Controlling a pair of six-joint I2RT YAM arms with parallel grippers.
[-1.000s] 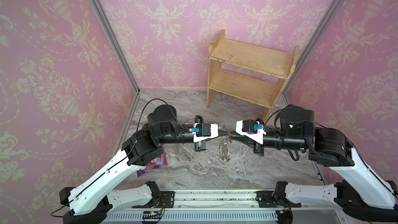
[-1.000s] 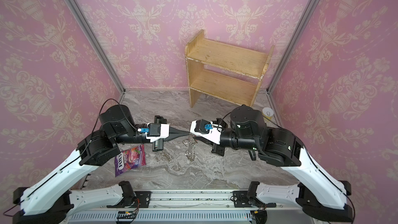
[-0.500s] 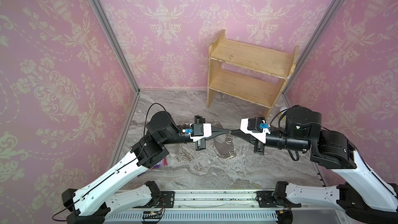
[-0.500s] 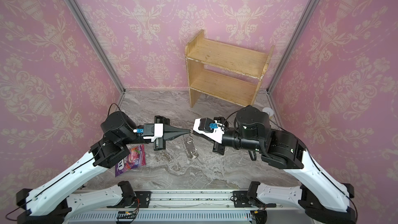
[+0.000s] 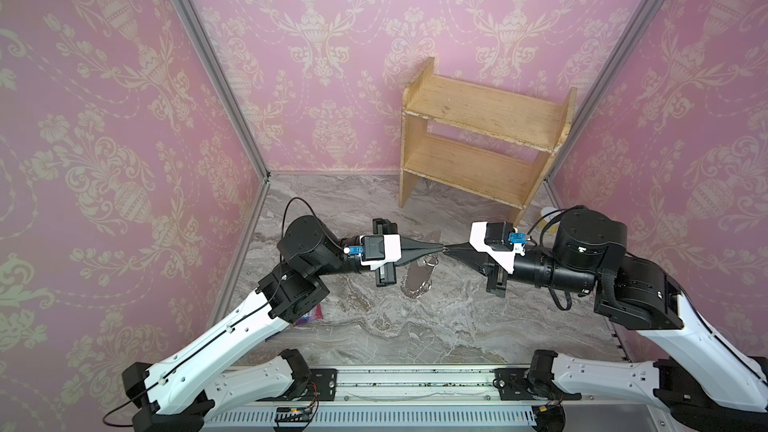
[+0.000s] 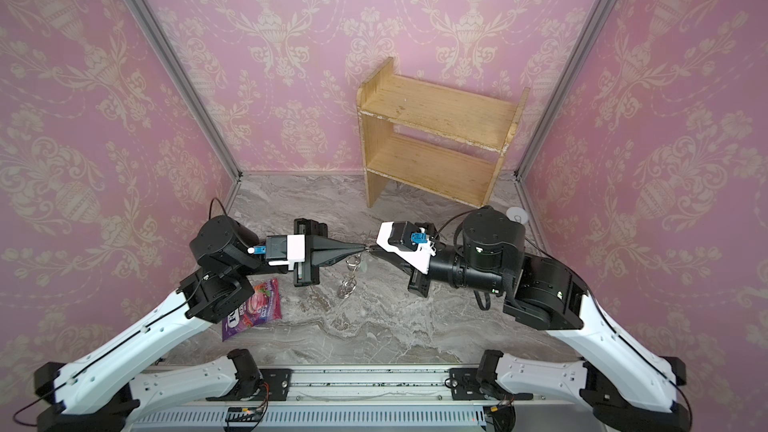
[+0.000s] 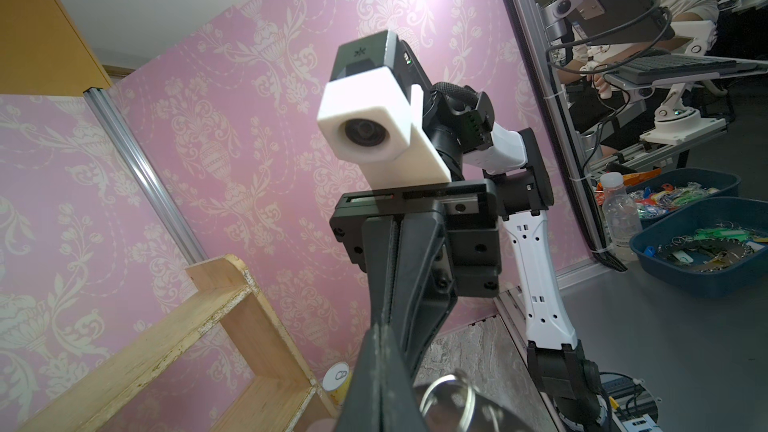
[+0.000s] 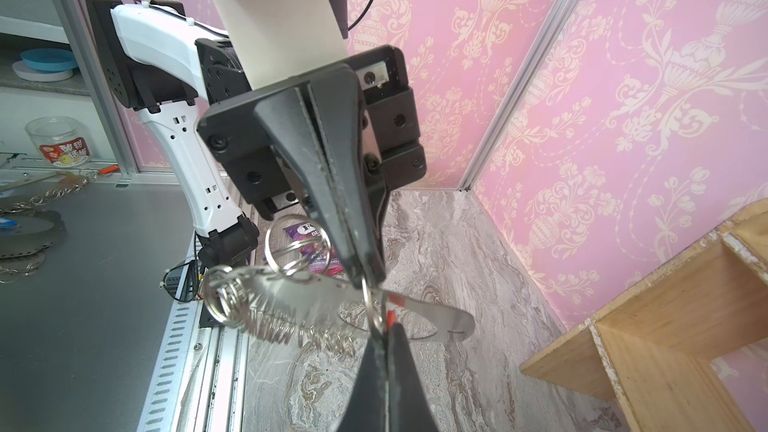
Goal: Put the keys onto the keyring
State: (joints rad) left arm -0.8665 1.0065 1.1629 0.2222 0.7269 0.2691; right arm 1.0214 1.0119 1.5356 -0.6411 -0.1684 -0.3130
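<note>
Above the middle of the marble table (image 5: 374, 326), both top views show the left gripper (image 5: 437, 248) and right gripper (image 5: 448, 248) closed, tip to tip, with the keyring (image 6: 348, 280) hanging beneath. Left wrist view: the right gripper (image 7: 386, 305) faces the camera, closed. Right wrist view: the left gripper (image 8: 365, 274) pinches a ring (image 8: 367, 301) of the keyring (image 8: 316, 305); the right gripper (image 8: 384, 342) clamps the keys (image 8: 390, 318), of which only a red sliver shows.

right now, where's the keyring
In a top view the keyring hangs mid-scene, just under where the left hand and right hand meet tip to tip, in front of the wooden shelf.
</note>
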